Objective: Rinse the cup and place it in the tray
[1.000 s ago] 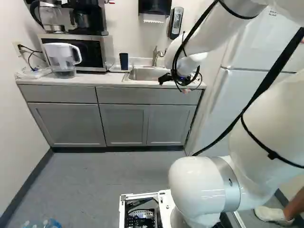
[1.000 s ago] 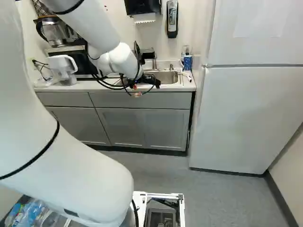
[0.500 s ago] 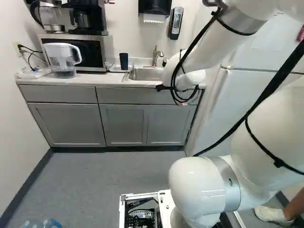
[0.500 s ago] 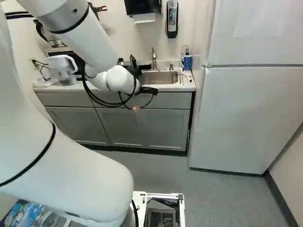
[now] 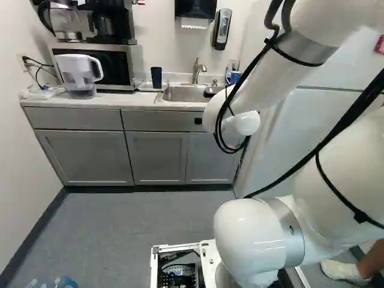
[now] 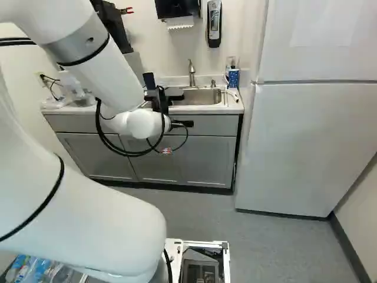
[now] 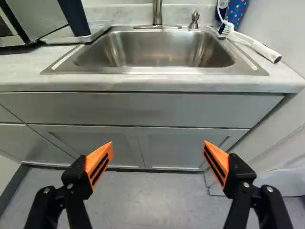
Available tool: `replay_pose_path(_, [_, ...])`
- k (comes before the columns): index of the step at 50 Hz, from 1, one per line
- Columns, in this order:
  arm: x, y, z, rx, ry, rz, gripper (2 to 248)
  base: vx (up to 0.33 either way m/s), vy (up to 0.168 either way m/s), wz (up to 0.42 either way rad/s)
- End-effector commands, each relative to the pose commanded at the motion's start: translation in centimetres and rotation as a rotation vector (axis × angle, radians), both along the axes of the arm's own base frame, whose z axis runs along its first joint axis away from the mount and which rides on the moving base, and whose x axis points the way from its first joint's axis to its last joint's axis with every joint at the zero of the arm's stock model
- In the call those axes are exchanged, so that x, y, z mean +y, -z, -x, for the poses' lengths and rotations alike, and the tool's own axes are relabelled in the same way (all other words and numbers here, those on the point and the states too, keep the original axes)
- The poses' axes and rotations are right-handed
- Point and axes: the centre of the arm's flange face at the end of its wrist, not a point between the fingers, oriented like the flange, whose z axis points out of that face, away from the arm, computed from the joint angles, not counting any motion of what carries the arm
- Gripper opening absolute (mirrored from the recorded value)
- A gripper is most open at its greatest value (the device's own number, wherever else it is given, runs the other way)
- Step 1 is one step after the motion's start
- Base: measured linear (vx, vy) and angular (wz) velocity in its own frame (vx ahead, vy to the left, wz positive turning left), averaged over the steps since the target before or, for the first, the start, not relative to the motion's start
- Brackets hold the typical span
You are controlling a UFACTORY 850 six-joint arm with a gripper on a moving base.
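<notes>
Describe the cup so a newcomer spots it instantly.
Find the counter, with its microwave and sink. Between those two, on the tray, stands the cup: plain dark blue, unlike the spotted blue container across the sink.

Pale counter is carrying kitchenware around its sink

The pale counter (image 5: 133, 102) is running along the wall above grey cabinets. At the left of the left base view, clear plastic packaging (image 5: 41, 92) is lying just beside a white-handled pitcher (image 5: 78, 75), which is standing in front of the microwave (image 5: 121, 63). Between the microwave and the sink, a tray (image 7: 97, 32) is lying on the counter, with a dark blue cup (image 7: 76, 17) standing upright on it. The metal sink (image 7: 157, 49) is sitting set into the top, with a faucet (image 7: 157, 12) and a small pump (image 7: 193, 21) rising behind its basin. On the sink's other side, a white-handled brush (image 7: 256, 46) is lying near a blue dotted container (image 7: 237, 11).
</notes>
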Motion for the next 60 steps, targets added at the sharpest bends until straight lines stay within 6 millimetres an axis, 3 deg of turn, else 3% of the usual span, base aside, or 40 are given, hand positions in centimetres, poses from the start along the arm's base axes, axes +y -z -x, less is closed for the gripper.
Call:
replay_pose_path(31, [0.7,3.5,4.5,-0.094,-0.016,-0.001,247,0.000,0.000,0.000])
replay_pose_path(60, [1.0,5.1,6.8,-0.139,-0.024,-0.001,247,0.000,0.000,0.000])
